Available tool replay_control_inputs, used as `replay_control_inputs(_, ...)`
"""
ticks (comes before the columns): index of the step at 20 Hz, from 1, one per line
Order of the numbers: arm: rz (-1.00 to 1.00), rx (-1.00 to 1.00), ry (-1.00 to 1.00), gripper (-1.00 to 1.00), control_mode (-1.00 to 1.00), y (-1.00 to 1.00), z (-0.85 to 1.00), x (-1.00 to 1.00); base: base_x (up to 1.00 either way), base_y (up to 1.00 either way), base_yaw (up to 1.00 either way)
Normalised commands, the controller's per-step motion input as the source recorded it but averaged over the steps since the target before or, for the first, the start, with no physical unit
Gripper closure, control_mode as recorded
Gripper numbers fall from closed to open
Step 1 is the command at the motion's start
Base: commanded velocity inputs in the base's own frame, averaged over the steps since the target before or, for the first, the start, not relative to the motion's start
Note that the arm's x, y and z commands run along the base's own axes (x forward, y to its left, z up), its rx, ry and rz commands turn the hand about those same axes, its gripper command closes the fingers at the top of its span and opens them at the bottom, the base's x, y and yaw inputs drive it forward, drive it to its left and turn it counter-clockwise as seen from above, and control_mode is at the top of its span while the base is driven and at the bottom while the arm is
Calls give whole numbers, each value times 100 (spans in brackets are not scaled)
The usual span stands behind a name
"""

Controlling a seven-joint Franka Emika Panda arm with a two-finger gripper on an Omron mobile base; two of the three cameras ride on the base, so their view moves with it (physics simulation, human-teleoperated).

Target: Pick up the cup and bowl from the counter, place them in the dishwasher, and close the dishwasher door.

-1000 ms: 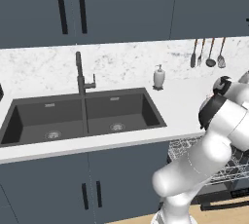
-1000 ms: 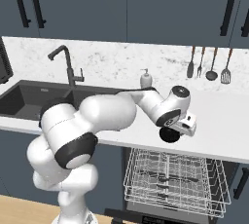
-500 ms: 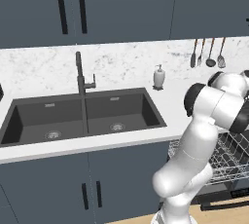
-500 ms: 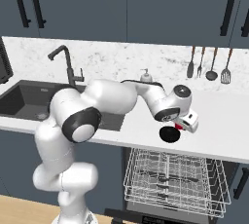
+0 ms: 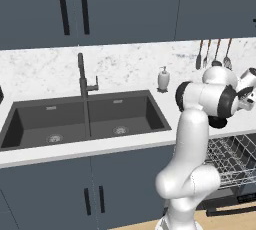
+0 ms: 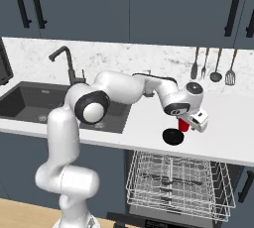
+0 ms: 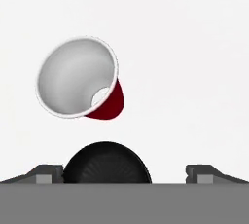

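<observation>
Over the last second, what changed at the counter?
The white arm swung its elbow up and over, while the open claw kept hovering above the red cup with white inside and the black bowl. Nothing grasped. Cup, bowl and pulled-out wire rack unmoved.

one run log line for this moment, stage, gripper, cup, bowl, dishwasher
stage: approach, above cup | gripper: open, empty | cup: red, upright on counter | bowl: black, beside cup | dishwasher: open, rack out
</observation>
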Motion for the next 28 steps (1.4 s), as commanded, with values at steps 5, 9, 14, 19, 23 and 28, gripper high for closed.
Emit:
replay_control_inputs(5,0,3,0,-100,-100,-14,0,38,0,0,0)
replay_control_inputs(9,0,0,0,-100,-100,0,-4,48,0,0,0)
replay_control_inputs(14,-3,0,0,-100,-100,2,-11,47,0,0,0)
replay_control_inputs(19,-10,0,3,-100,-100,-6,-10,33,0,0,0)
replay_control_inputs(23,-12,0,15,-100,-100,0,-5,0,0,0,0)
replay_control_inputs(28,-10,0,9,-100,-100,9,-10,4,0,0,0)
